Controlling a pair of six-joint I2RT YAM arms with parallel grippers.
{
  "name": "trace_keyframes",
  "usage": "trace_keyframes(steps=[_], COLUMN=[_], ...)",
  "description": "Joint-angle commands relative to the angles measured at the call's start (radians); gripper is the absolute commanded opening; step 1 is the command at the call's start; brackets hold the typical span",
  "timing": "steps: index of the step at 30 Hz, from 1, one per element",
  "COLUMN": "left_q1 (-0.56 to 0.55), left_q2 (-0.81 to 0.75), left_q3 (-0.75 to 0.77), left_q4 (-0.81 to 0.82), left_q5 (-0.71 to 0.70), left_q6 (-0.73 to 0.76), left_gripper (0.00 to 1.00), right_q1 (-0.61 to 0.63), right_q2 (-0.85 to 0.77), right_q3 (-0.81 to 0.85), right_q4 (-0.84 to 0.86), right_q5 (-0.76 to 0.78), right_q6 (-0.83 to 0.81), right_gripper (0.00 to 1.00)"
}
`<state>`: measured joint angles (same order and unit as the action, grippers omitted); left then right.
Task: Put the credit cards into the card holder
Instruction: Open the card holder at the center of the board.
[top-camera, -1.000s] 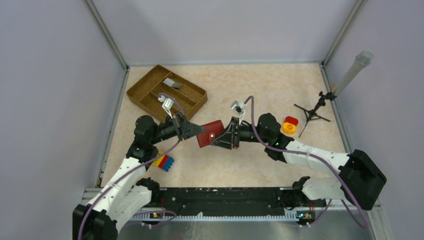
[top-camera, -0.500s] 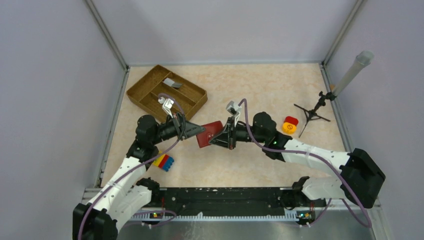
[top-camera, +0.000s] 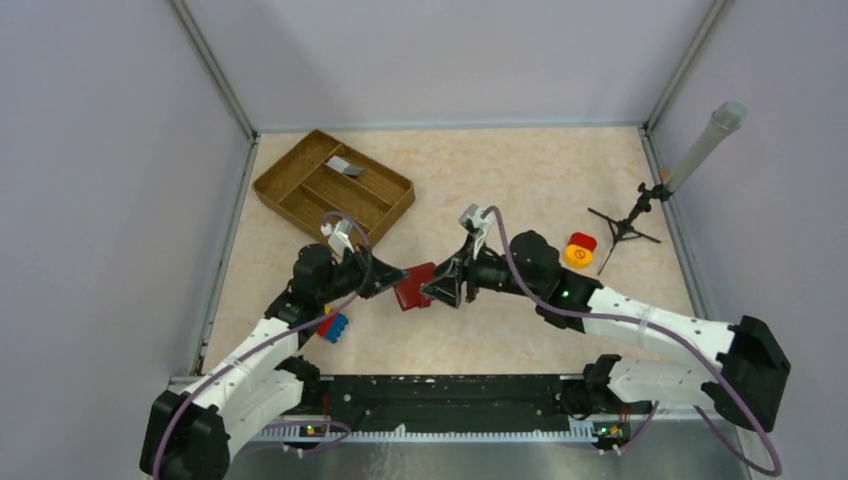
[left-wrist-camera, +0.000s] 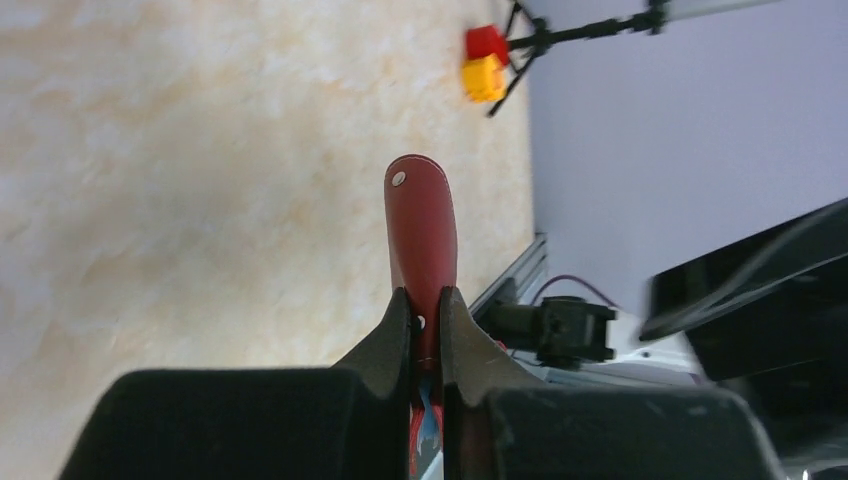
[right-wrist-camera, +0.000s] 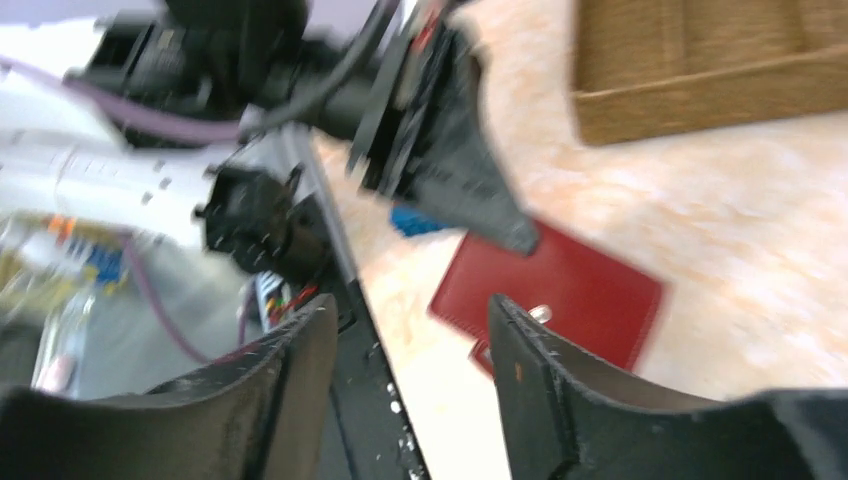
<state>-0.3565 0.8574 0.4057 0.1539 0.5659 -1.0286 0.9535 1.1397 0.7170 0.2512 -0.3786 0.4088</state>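
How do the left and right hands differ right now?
The left hand is shut on the edge of the red holder; the right hand is open and holds nothing. The left hand's fingers pinch together, while the right hand's fingers stand wide apart, with the holder in view beyond them. Both point at the holder from opposite sides.

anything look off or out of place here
Nothing spilled or broken. The grey card lies crooked in the wooden tray, not in the red card holder, which the left gripper pinches by one edge. A toy block is partly hidden by the left arm.
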Motion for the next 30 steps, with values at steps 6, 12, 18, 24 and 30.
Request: trace_keyframes(steps=[6, 12, 18, 24, 30], left_q1=[-0.245, -0.274, -0.278, -0.288, -0.318], left_q2=[-0.039, -0.089, -0.186, -0.122, 0.001], left_q3=[-0.227, -0.272, -0.133, -0.069, -0.083], left_q4=[0.083, 0.011, -0.308, -0.336, -0.229], left_q5=[-0.375, -0.497, -0.599, -0.517, -0.421], left_q6=[-0.081, -0.036, 0.155, 0.291, 0.281], left_gripper=[0.01, 0.54, 0.90, 0.88, 0.71], right_q1=[0.006, 0.041, 0.111, 0.168, 0.161], right_q2=[-0.152, -0.060, -0.007, 0.093, 0.175], right_q3=[-0.146, -0.212, -0.218, -0.185, -0.181], right_q4=[-0.162, -0.135, -0.160, -0.131, -0.064], right_q5=[0.539, 0.554, 0.604, 0.608, 0.596], right_q6=[0.304, 0.477, 0.635, 0.713, 0.742], right_gripper=[0.64, 0.65, 0.65, 0.59, 0.51])
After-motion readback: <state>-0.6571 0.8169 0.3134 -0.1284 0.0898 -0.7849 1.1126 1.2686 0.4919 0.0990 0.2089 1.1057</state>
